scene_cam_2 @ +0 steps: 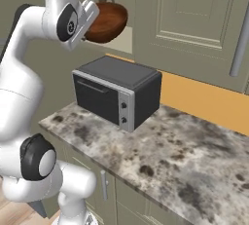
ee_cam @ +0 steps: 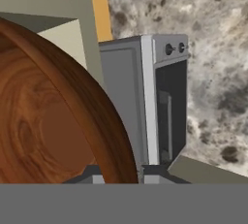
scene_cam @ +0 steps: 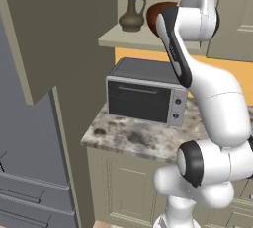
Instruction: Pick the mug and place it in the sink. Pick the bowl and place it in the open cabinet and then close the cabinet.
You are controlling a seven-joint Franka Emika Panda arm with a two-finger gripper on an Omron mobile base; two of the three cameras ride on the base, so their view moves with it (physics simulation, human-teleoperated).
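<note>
**Wooden bowl held high at the cabinet shelf**

Our gripper (scene_cam_2: 92, 17) sits at the upper left of the right base view, its fingers narrowed down on the rim of the reddish-brown wooden bowl (scene_cam_2: 107, 23); the fingertips themselves are hidden by the bowl, so we judge the hold from the bowl hanging tilted at the hand with its rim against it. In the hand view the bowl (ee_cam: 46, 116) takes up the left half of the frame, glossy grain and curved rim close to the lens.

In the left base view we see the bowl (scene_cam: 153, 16) peeking out behind the forearm, at the level of the open cabinet's shelf (scene_cam: 126, 38), near the top centre. A dark jug (scene_cam: 132, 11) stands on that shelf just left of the bowl. The cabinet's open door (scene_cam: 54, 39) fills the upper left of that frame.

Below the bowl, mid-frame, a grey toaster oven (scene_cam_2: 116, 92) sits on the speckled stone counter (scene_cam_2: 194, 165). A closed wall cabinet (scene_cam_2: 194, 19) with a grey bar handle (scene_cam_2: 241, 39) occupies the upper right of the right base view.
</note>
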